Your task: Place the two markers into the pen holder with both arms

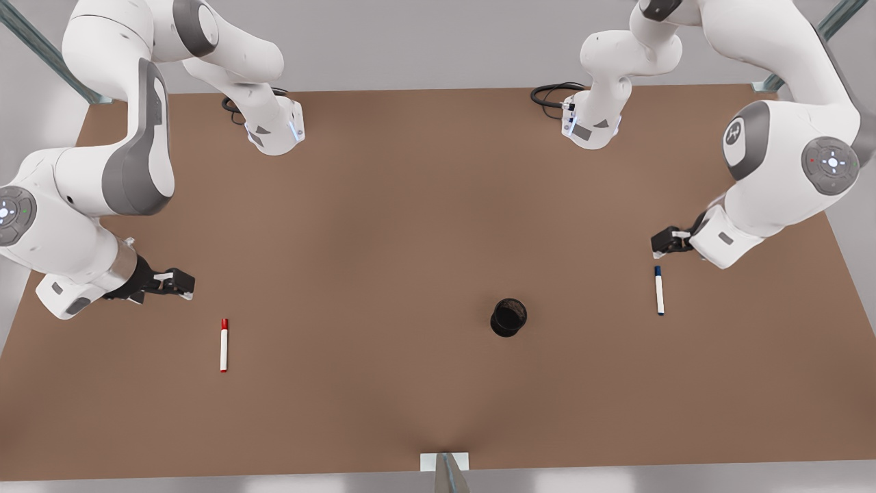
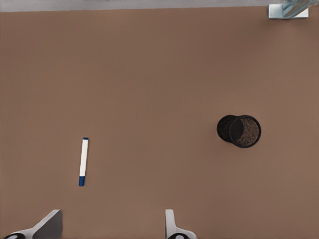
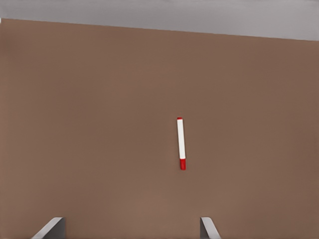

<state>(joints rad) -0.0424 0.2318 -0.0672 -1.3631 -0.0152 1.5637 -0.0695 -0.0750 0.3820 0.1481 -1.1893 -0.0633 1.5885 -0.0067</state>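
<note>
Red-capped marker, blue-capped marker flat on table; black pen holder upright between.

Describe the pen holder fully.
The pen holder is a small black round cup, matte and dark inside, with nothing visible in it. It stands upright, mouth up, on the brown table, toward the front view's right of centre. Nothing touches it but the table. The blue marker lies apart on its right in the front view, the red marker farther off on its left. In the left wrist view it shows again, clear of the open left end effector.
</note>
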